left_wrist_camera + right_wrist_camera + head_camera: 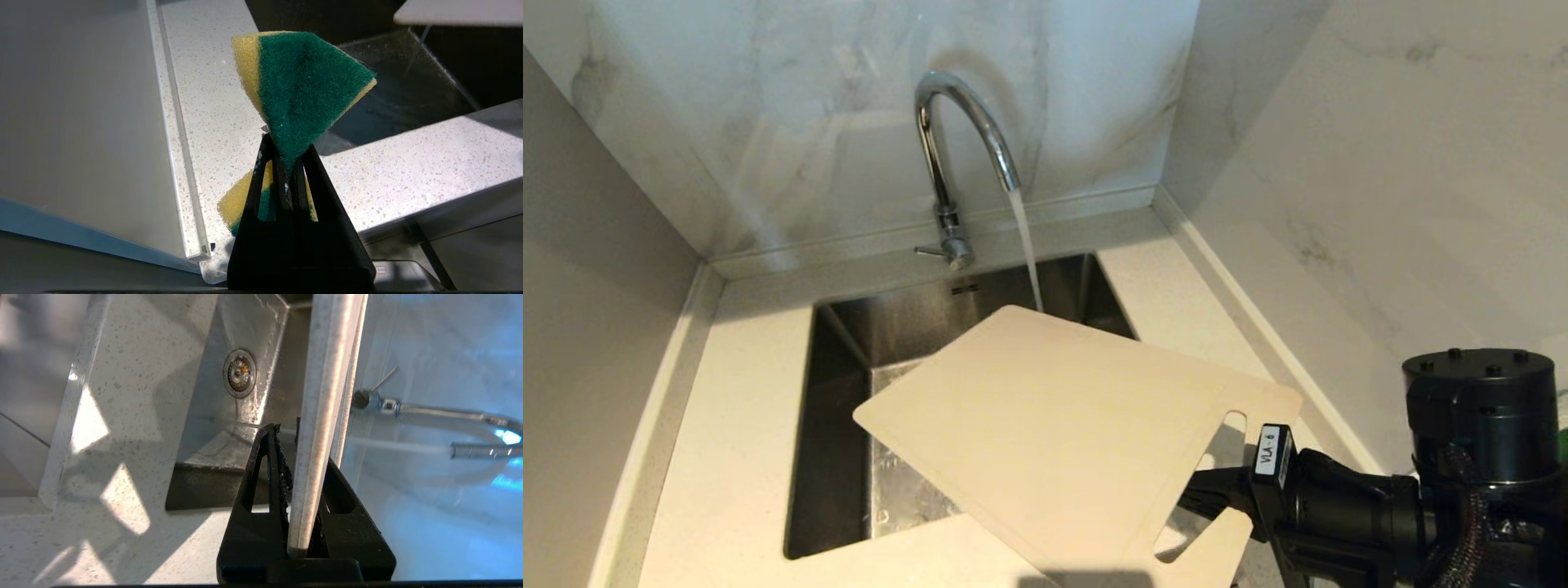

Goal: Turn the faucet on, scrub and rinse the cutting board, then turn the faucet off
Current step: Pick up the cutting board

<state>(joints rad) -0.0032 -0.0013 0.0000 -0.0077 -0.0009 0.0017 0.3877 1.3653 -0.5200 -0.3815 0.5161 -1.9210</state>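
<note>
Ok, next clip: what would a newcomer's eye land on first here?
The pale cutting board, held tilted over the sink by the right gripper clamped at its handle end. Behind it the faucet is running, its stream dropping past the board's far edge. In the left wrist view, the left gripper is shut on a green and yellow sponge, above the counter.

Cutting board corner beyond bottom edge

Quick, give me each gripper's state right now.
Left gripper: shut on the sponge, out over the countertop.
Right gripper: shut on the cutting board at its handle end, holding it over the sink.
</note>
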